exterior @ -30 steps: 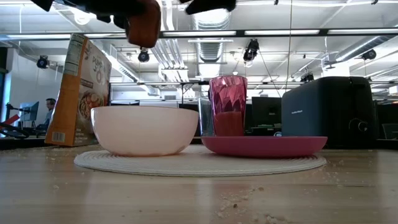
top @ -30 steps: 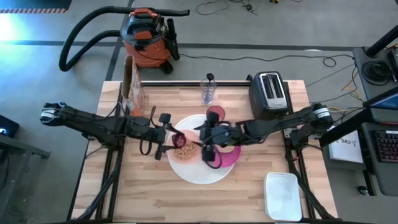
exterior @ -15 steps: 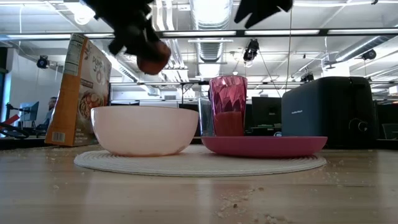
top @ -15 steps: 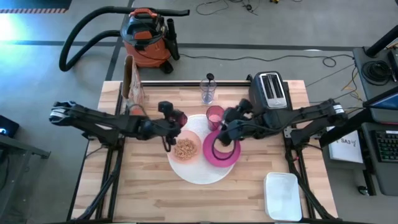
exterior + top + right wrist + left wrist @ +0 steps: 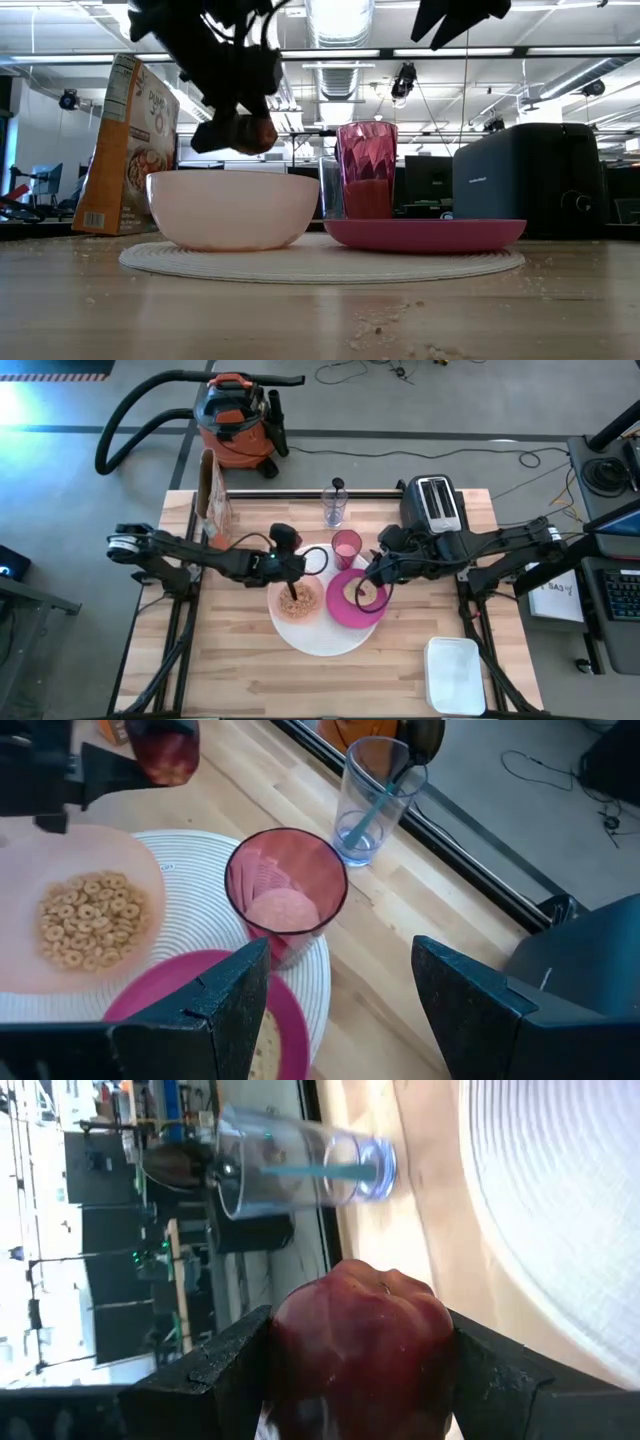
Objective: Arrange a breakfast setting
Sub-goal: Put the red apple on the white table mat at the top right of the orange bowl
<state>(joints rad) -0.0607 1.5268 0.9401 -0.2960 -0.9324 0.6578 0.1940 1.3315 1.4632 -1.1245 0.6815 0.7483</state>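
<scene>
Right now my left hand (image 5: pixel 355 1370) is clamped on a dark red apple (image 5: pixel 360 1345), held above the far rim of the pink bowl (image 5: pixel 299 600), at about eleven o'clock on the big white plate (image 5: pixel 310 640). To my judgement the apple is firm, smooth and a bit slick, so the squeeze across its widest part is the right hold; it looks heavy enough to roll if set down carelessly. My right hand (image 5: pixel 340 990) is spread open and empty over the magenta plate (image 5: pixel 345 610), which carries something pale. Cereal (image 5: pixel 85 920) lies in the bowl. Just beyond sits the pink cup (image 5: pixel 287 895), holding something pink at its bottom. A clear glass (image 5: pixel 378 795) at twelve o'clock on the table (image 5: pixel 240 670) holds the teal-handled spoon (image 5: pixel 370 815); it seems fragile and tippy.
</scene>
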